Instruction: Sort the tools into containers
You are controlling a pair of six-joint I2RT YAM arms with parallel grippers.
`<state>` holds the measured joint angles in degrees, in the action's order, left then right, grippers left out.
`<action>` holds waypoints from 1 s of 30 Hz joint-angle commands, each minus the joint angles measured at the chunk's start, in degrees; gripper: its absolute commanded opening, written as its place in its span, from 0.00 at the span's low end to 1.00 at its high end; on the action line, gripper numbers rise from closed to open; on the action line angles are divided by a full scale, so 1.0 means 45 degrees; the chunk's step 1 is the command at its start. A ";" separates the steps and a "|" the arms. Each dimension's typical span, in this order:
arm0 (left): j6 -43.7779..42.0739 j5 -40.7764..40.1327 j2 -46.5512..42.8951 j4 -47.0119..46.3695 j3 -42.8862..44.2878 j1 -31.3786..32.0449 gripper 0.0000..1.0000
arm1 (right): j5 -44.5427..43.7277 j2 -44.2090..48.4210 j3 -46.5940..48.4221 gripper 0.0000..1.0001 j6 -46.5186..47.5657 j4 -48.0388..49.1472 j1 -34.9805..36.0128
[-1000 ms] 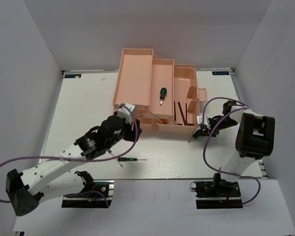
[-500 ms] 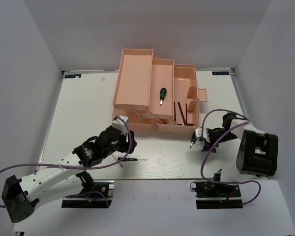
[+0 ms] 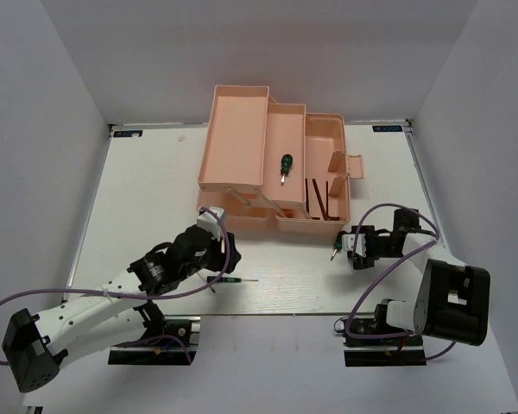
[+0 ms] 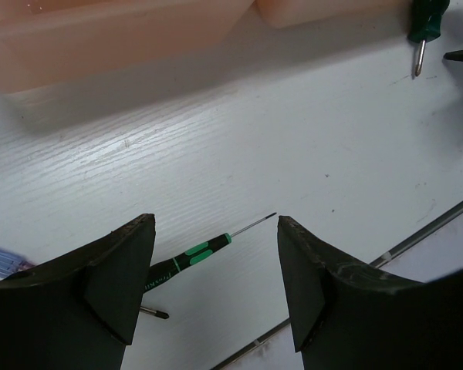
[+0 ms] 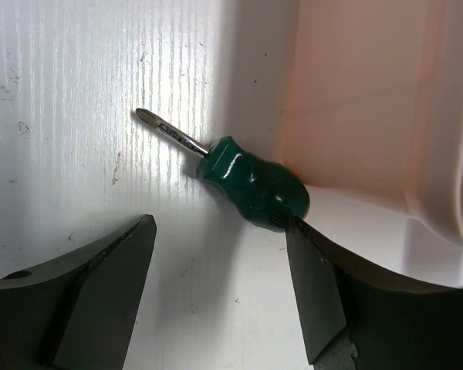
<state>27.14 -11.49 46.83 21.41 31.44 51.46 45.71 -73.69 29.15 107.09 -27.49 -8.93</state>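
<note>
The salmon-pink toolbox (image 3: 242,147) stands open at the back, its trays stepped out. One stubby green-handled screwdriver (image 3: 284,164) lies in a middle tray, and dark hex keys (image 3: 316,197) lie in the tray beside it. A second stubby green screwdriver (image 5: 251,185) lies on the table against the box wall (image 5: 363,100). My right gripper (image 5: 217,223) is open just short of it, one fingertip at the handle's end. My left gripper (image 4: 214,220) hangs open above the slim black precision screwdriver (image 4: 193,253), which lies flat. A blue handle (image 4: 0,258) shows at the left edge.
The white table's near edge with its metal strip (image 4: 417,235) runs just below the left gripper. The toolbox front wall (image 4: 139,31) is close ahead of it. The right arm's cable (image 3: 371,285) loops over the table's right side.
My left gripper has come away from the toolbox front and dropped over the black screwdriver. My right arm has folded back and low, and its jaws have spread wider by the green screwdriver.
</note>
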 commanded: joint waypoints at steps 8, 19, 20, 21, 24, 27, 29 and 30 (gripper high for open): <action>0.0337 0.0365 -0.0191 -0.0519 -0.0327 -0.0030 0.75 | 0.0271 0.0165 0.0202 0.73 0.3718 -0.1351 0.0051; 0.0337 0.0482 -0.0191 -0.0636 -0.0327 -0.0030 0.75 | 0.1052 0.0497 0.1490 0.70 0.5929 -0.4261 0.0070; 0.0337 0.0482 -0.0191 -0.0772 -0.0327 -0.0030 0.75 | 0.1149 0.0497 0.1530 0.70 0.5968 -0.4302 0.0051; 0.0337 0.0598 -0.0191 -0.0773 -0.0443 -0.0030 0.75 | 0.1131 0.0400 0.1628 0.70 0.5968 -0.4322 0.0070; 0.0337 0.0599 -0.0056 -0.0910 -0.0444 -0.0030 0.75 | 0.1189 0.0186 0.1842 0.70 0.5208 -0.3971 0.0128; 0.0337 0.0715 -0.0055 -0.1047 -0.0444 -0.0030 0.75 | 0.0820 -0.0067 0.1707 0.71 0.4933 -0.3172 0.0128; 0.0337 0.0716 -0.0055 -0.1182 -0.0561 -0.0030 0.75 | 0.0642 -0.0186 0.1629 0.71 0.4914 -0.2741 0.0109; 0.0337 0.0716 0.0081 -0.1183 -0.0561 -0.0030 0.75 | 0.0565 -0.0380 0.1648 0.71 0.4914 -0.2527 0.0148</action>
<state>28.42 -9.32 46.89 17.56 29.52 51.46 48.01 -73.93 35.53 113.21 -41.54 -8.58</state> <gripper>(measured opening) 0.747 0.711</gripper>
